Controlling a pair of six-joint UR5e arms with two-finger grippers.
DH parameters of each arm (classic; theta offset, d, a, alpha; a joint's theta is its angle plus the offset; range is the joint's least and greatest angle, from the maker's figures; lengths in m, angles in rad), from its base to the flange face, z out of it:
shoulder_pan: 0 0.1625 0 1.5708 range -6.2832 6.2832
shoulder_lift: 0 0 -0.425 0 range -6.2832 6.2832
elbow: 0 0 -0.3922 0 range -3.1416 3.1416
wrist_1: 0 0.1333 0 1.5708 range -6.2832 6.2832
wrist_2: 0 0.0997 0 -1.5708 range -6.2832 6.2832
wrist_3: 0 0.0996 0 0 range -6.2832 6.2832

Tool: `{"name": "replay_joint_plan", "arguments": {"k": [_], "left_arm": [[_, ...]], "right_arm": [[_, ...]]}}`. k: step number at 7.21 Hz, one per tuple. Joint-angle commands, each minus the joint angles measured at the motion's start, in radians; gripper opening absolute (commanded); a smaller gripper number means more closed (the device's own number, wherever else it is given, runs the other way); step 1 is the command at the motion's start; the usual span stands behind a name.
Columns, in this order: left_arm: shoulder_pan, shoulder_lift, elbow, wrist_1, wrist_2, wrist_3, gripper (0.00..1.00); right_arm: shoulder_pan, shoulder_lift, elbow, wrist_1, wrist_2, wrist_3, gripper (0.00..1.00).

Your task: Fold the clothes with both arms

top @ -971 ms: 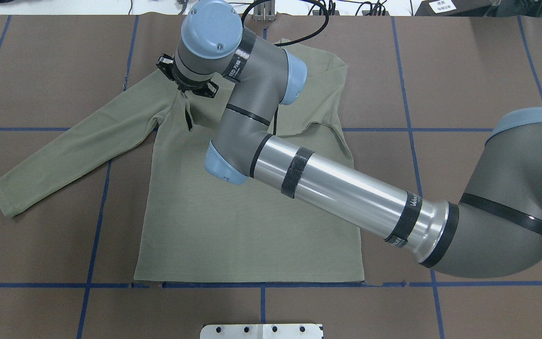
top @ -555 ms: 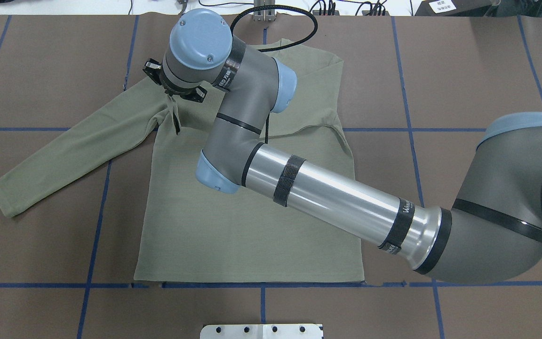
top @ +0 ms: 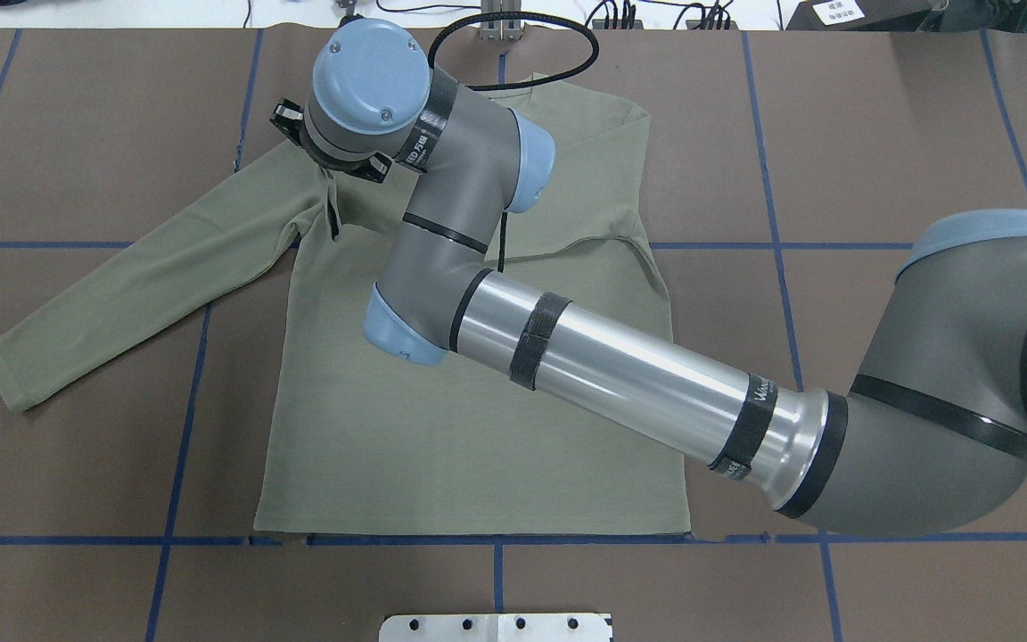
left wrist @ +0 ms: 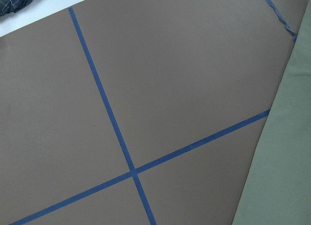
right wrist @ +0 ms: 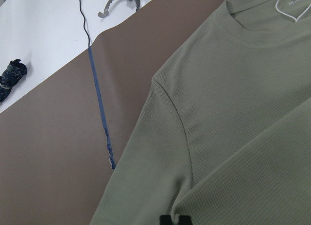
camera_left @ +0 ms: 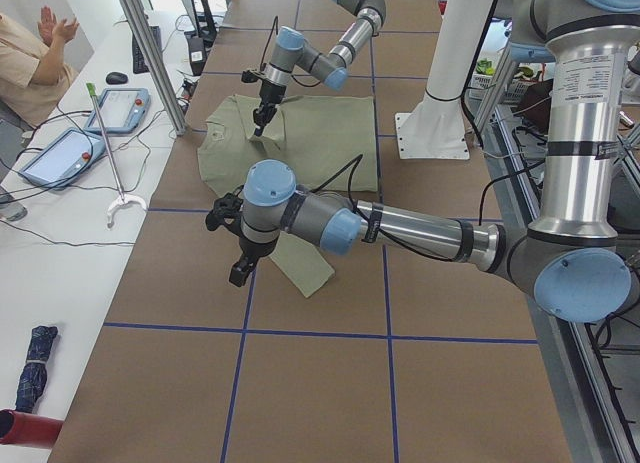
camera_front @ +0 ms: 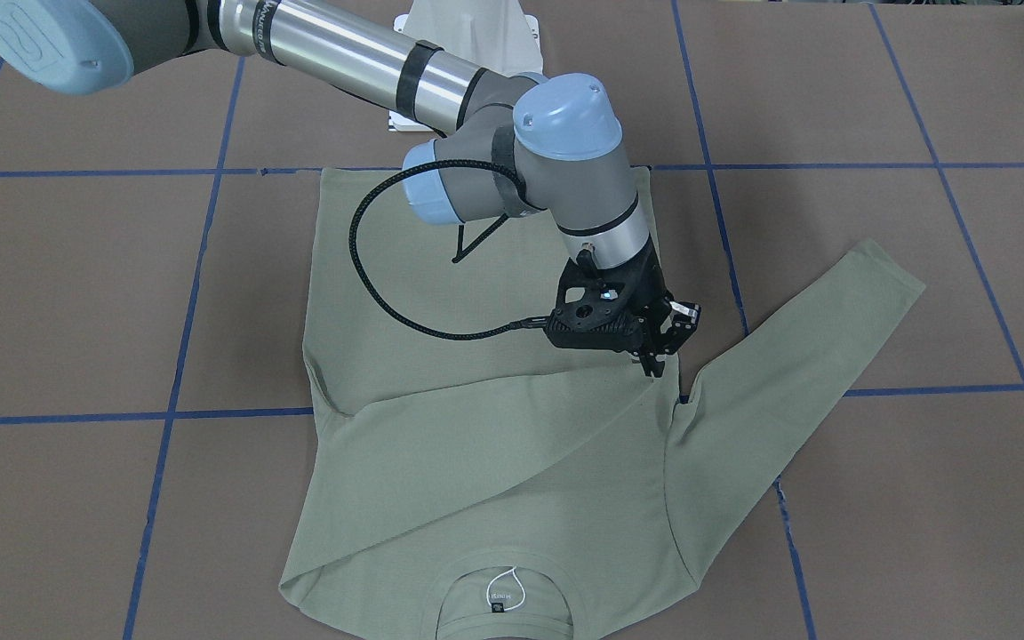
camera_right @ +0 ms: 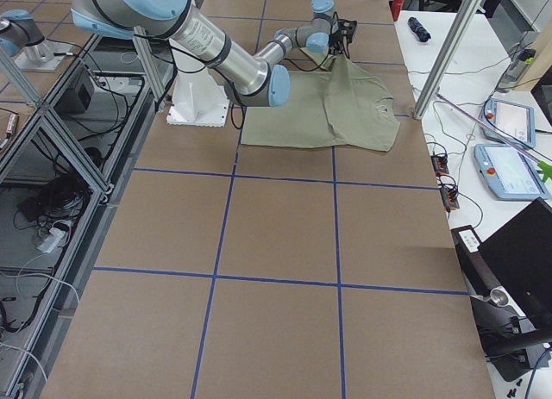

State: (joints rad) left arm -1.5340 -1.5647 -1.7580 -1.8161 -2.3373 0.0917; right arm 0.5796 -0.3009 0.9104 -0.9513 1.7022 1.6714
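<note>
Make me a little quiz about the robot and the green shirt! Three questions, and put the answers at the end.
1. True or false: both sleeves of the shirt lie stretched out to the sides.
2. What colour are the tape lines on the table? A red, B blue, C yellow.
3. Which arm reaches across the shirt, the robot's left or its right?

Key
1. False: one sleeve is folded across the shirt's body.
2. B.
3. The right arm.
</note>
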Motion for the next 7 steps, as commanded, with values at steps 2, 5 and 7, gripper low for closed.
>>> {"name": "replay_joint_plan", "arguments": {"k": [2, 5, 7], "left_arm": [[0.002, 0.000, 0.002, -0.003, -0.002, -0.001, 1.00], [0.067, -0.020, 0.082, -0.085, -0.010, -0.030, 1.00], [0.180, -0.084, 0.239, -0.245, -0.007, -0.200, 1.00]], "right_arm": [[-0.014, 0.077, -0.067, 0.000, -0.032, 0.005, 0.95], [0.038, 0.003, 0.041, -0.020, -0.026, 0.051, 0.99], [0.098, -0.250, 0.314, -0.072, 0.066, 0.042, 0.99]]}}
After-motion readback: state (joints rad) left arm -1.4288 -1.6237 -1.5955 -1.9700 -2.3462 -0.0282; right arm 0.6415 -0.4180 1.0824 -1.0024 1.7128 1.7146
